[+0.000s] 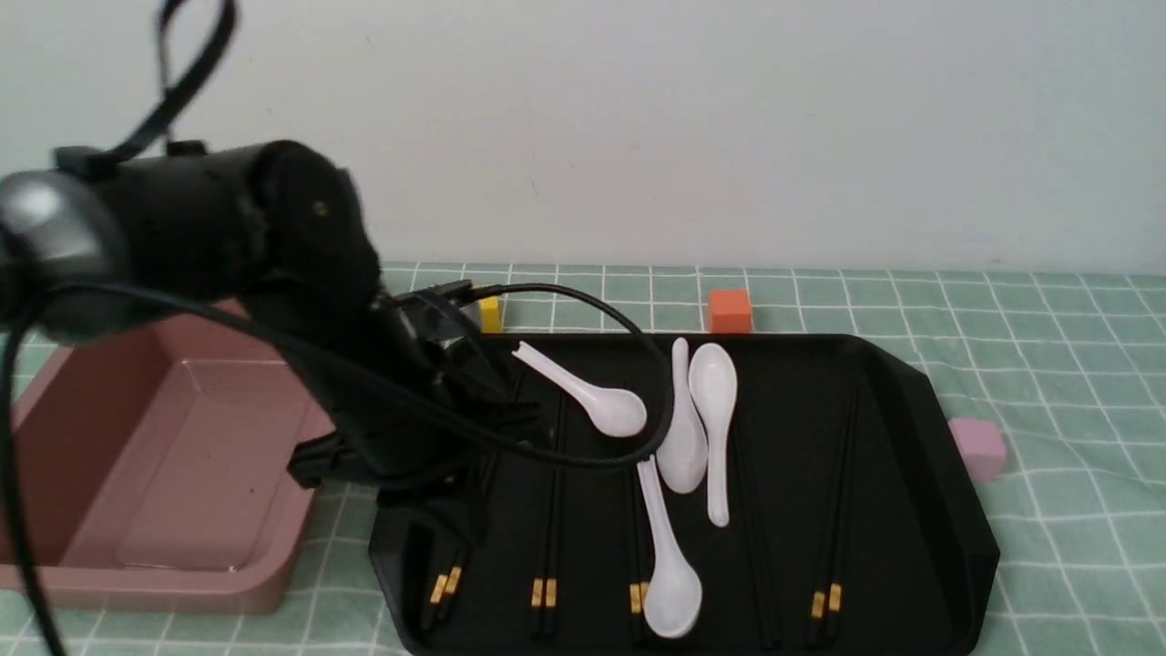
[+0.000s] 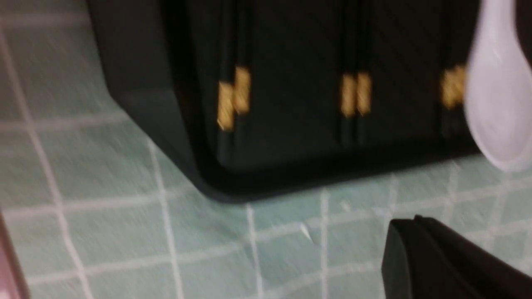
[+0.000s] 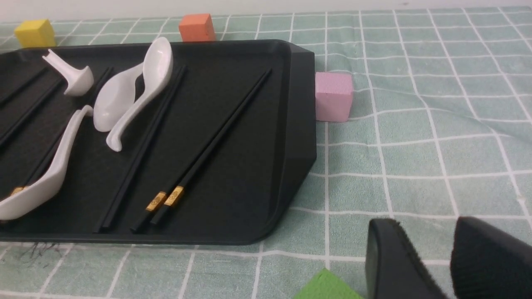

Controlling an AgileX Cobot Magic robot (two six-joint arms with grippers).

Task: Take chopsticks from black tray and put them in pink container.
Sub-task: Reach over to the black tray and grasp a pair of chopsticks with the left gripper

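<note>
Chopsticks [image 1: 833, 510]: pairs lying near to far in the black tray [image 1: 947, 474], gold bands at the near ends, among four white spoons [image 1: 710, 401].
Pink container [image 1: 137, 456]: on the counter [image 1: 1075, 383], just left of the tray; shown whole in none of the views.
Left hand [image 1: 433, 506]: low over the tray's near left corner, masked by its arm. The blurred left wrist view shows one dark finger [image 2: 436, 257]; the hand is almost closed.
Right hand [image 3: 445, 232]: seen in the right wrist view only, fingers slightly parted, pinching nothing, beside a green block [image 3: 328, 286].
Yellow cube [image 1: 490, 314], orange cube [image 1: 730, 310] and pale pink cube [image 1: 977, 446]: beside the tray.
</note>
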